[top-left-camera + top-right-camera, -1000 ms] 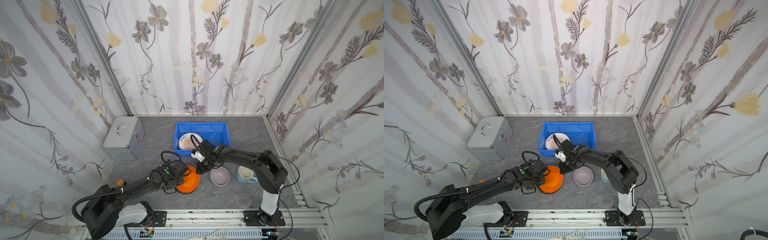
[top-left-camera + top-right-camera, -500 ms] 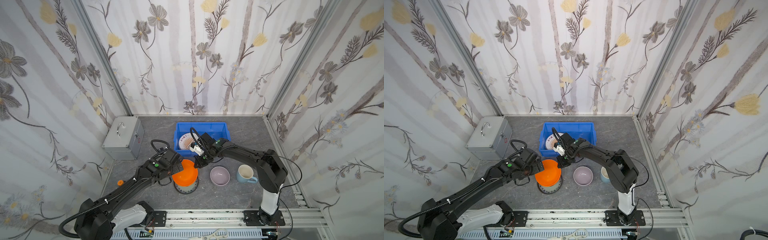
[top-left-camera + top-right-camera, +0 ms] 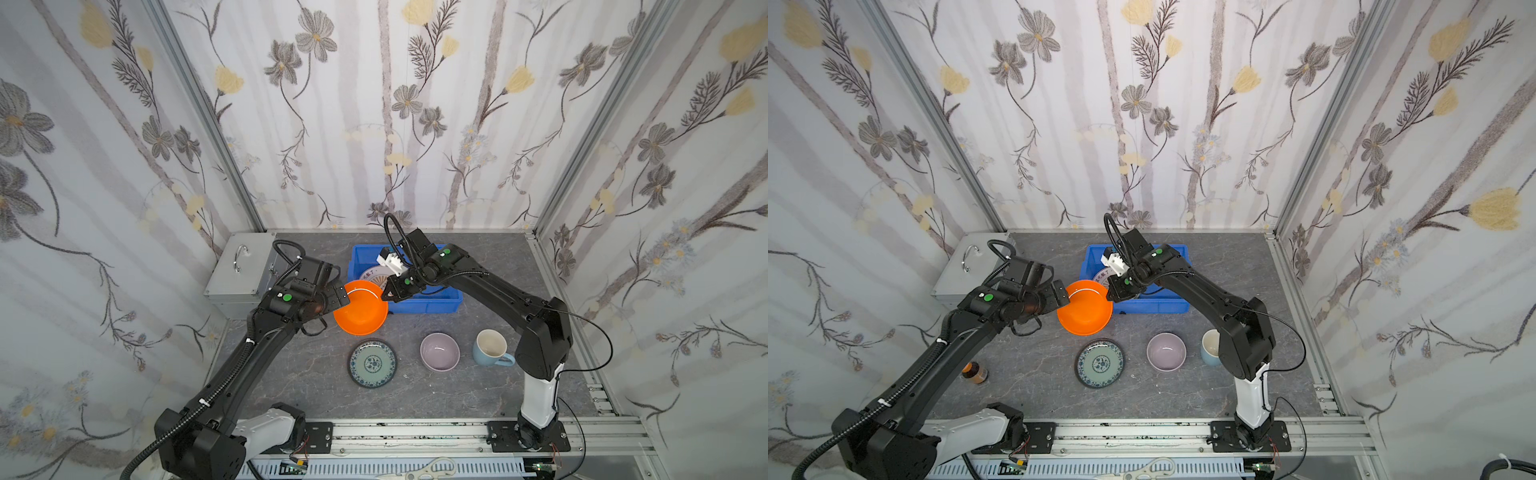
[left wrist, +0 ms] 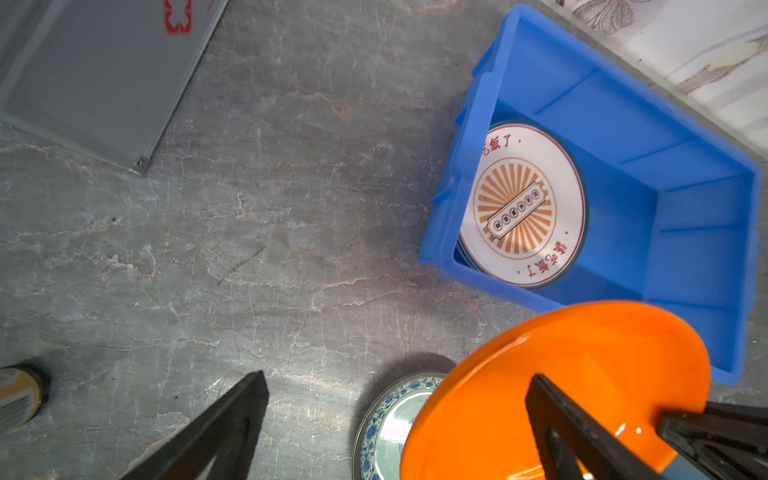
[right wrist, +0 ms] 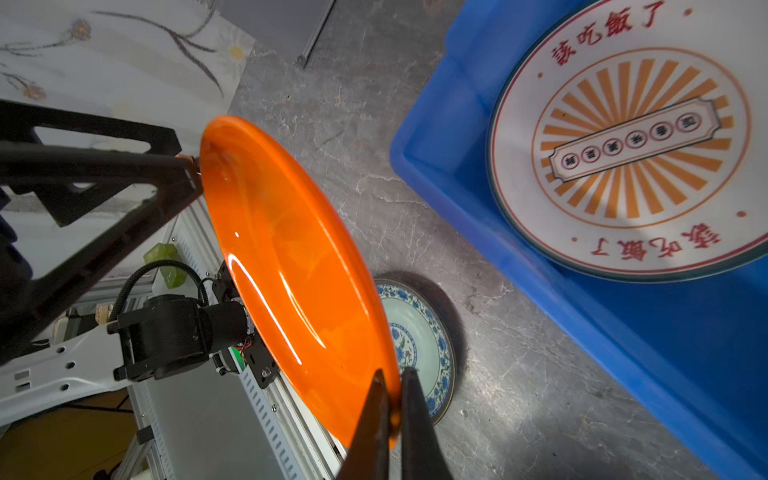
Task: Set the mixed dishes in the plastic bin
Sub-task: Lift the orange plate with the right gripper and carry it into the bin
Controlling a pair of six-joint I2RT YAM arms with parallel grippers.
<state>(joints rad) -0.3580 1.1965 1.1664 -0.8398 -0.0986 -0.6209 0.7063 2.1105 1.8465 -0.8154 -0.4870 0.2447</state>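
The orange plate (image 3: 360,309) (image 3: 1084,307) hangs tilted above the table, just in front of the blue plastic bin's (image 3: 428,305) (image 3: 1154,306) near left corner. My right gripper (image 3: 383,296) (image 5: 392,374) is shut on the orange plate's (image 5: 291,257) rim on the bin side. My left gripper (image 3: 343,296) (image 4: 397,376) stands open at the opposite rim, one finger across the orange plate (image 4: 561,374). A white sunburst plate (image 3: 372,274) (image 4: 519,203) lies in the bin. On the table sit the teal plate (image 3: 372,363), lilac bowl (image 3: 439,351) and pale-blue mug (image 3: 490,347).
A silver metal case (image 3: 239,270) (image 4: 95,75) stands at the back left beside the bin. A small brown bottle (image 3: 974,371) (image 4: 18,395) sits near the left arm. Patterned walls close in three sides, and a metal rail (image 3: 415,432) runs along the front.
The orange plate has risen off the teal plate and moved back toward the bin, uncovering the teal plate. The left gripper has opened; the right has stayed shut on the rim.
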